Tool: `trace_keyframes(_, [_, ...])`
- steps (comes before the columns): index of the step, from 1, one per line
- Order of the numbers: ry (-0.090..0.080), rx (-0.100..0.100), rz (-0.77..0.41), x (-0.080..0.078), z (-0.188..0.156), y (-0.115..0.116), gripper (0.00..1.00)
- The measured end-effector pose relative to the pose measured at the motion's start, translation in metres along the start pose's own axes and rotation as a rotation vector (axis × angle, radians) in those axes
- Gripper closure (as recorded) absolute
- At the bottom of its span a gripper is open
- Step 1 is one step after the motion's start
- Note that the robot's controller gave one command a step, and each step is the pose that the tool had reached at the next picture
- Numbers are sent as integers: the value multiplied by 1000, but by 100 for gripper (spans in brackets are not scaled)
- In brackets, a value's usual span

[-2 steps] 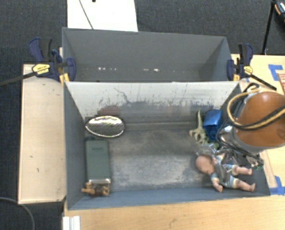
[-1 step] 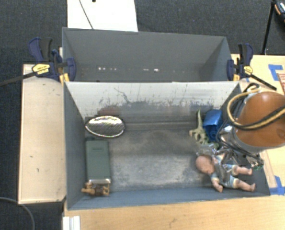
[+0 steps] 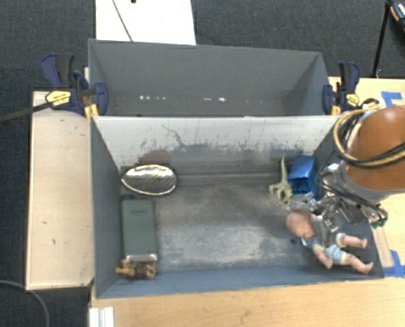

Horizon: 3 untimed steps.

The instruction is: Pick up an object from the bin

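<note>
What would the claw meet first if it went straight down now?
Probably the baby doll in the front right corner of the bin: the claw hangs over its head and chest. Depth is unclear from above, so it may already touch.

**A:** What is my set-up standing on?

**B:** Your floor is a dark grey carpet (image 3: 25,19), finely flecked. You see it along the far side, down the left and in the near left corner.

**A:** Anything lying on it?

**B:** On your left a black cable (image 3: 11,116) comes in from the left edge and slants slightly toward the far side as it runs right (taut and straight, not coiled). A second dark cable (image 3: 1,285) curves across the near left corner. At the far right a thin black rod (image 3: 384,26) slants over the carpet.

**A:** Furniture? Light?

**B:** A pale wooden surface (image 3: 222,312) runs along your near edge. The light on the carpet is soft and even.
</note>
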<state>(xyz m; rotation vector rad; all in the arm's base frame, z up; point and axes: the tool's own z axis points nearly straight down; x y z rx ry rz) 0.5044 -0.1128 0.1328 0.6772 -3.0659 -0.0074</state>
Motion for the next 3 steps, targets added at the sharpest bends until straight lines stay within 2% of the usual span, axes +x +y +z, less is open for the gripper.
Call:
trace_keyframes(1, [-7,8,-10,-13,-29,14,100])
trace_keyframes(2, [0,4,-32,-66,-66,42,100])
trace_keyframes(3, [-4,4,-43,-40,-75,25,100])
